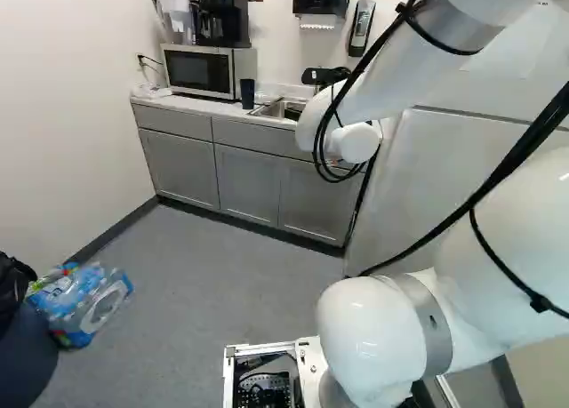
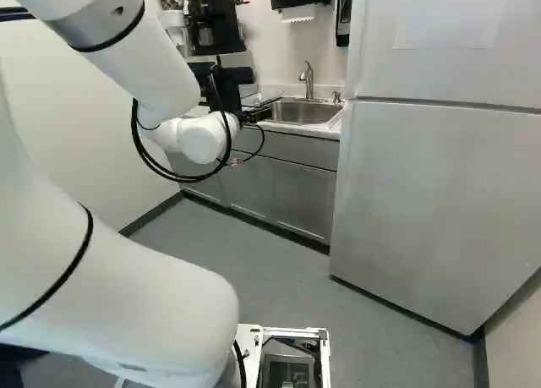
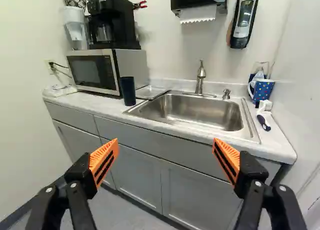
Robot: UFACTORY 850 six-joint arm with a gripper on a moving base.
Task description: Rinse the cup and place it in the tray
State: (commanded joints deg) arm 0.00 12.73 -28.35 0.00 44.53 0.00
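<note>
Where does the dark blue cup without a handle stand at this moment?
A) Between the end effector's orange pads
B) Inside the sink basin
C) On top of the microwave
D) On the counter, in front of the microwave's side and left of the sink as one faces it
D: the wrist view shows the dark blue cup upright on the counter, between the microwave and the sink.

On the countertop [image 3: 85,100], the sink [image 3: 202,113] is flanked by a microwave [image 3: 91,72] and tumbler [image 3: 127,91] at left and a mug [image 3: 262,91] at right.
</note>
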